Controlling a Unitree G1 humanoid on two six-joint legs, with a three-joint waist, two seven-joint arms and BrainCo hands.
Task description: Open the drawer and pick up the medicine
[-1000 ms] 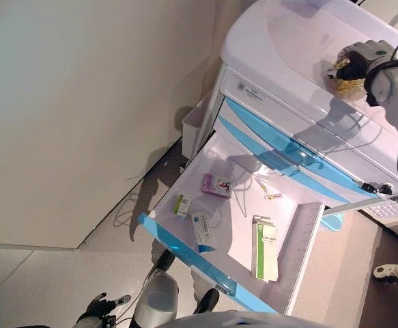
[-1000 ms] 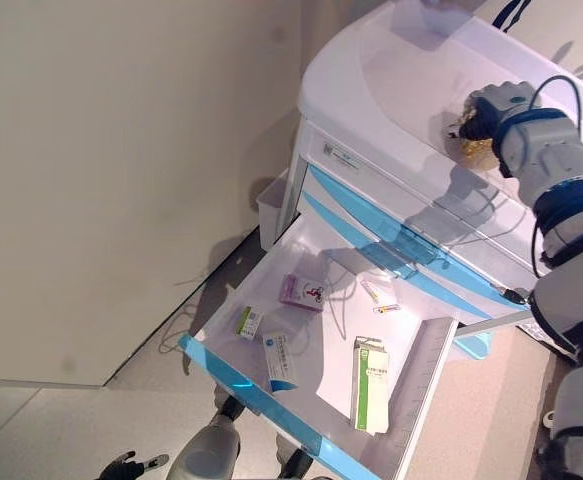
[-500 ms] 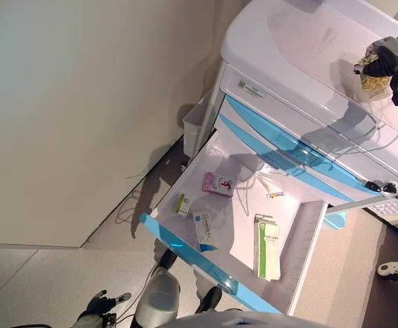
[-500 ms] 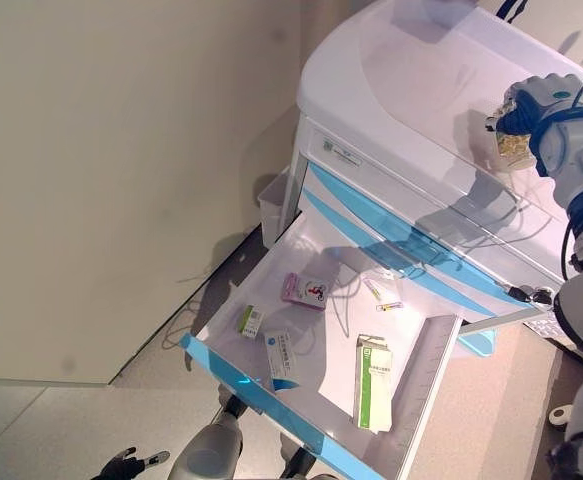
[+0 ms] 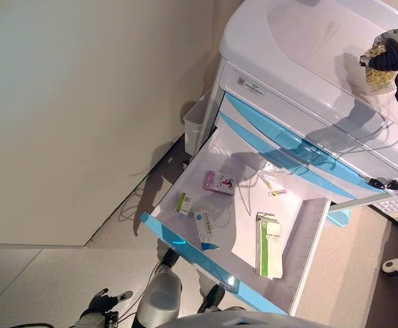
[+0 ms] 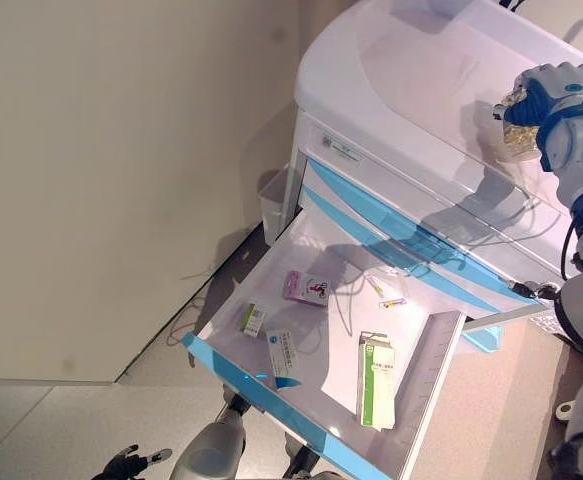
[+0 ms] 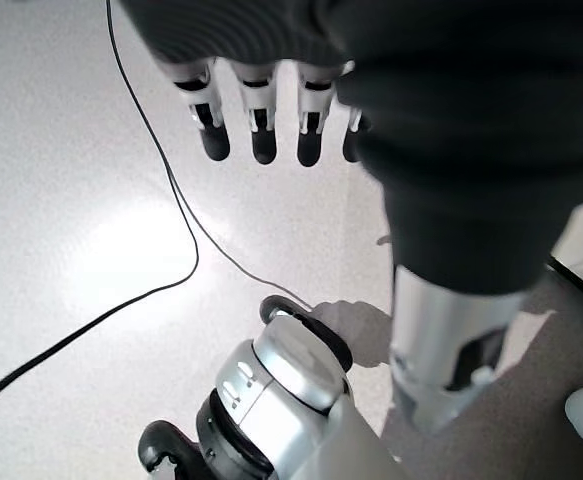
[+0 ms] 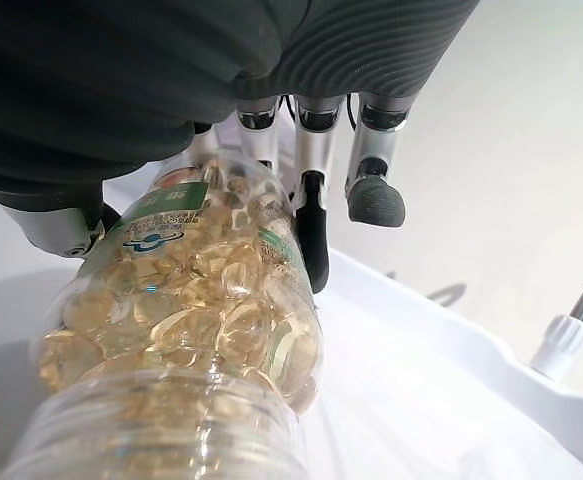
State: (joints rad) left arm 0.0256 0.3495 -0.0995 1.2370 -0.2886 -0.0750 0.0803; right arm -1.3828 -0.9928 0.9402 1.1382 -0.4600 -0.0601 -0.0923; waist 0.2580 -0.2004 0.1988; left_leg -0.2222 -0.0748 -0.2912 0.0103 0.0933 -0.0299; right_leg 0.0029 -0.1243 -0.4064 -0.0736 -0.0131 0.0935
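Fingers (image 8: 311, 215) of right hand (image 6: 549, 88) curled round capsule bottle (image 8: 196, 330)

The right hand (image 5: 390, 58) covers part of the capsule bottle (image 8: 186, 330); its cap is hidden.

This looks like a room in a hospital or clinic. A big white cart (image 5: 301, 61) with blue drawer fronts stands against a plain pale wall (image 5: 82, 102). It is the kind of cart nurses keep medicine in. One drawer (image 5: 239, 225) is pulled out, and small medicine boxes (image 5: 268, 246) lie flat on its white bottom. Up by the fingers (image 8: 316, 215) is a clear bottle of yellow pills (image 8: 201, 300), over the cart's smooth white top. The floor (image 5: 21, 287) is pale and shiny.
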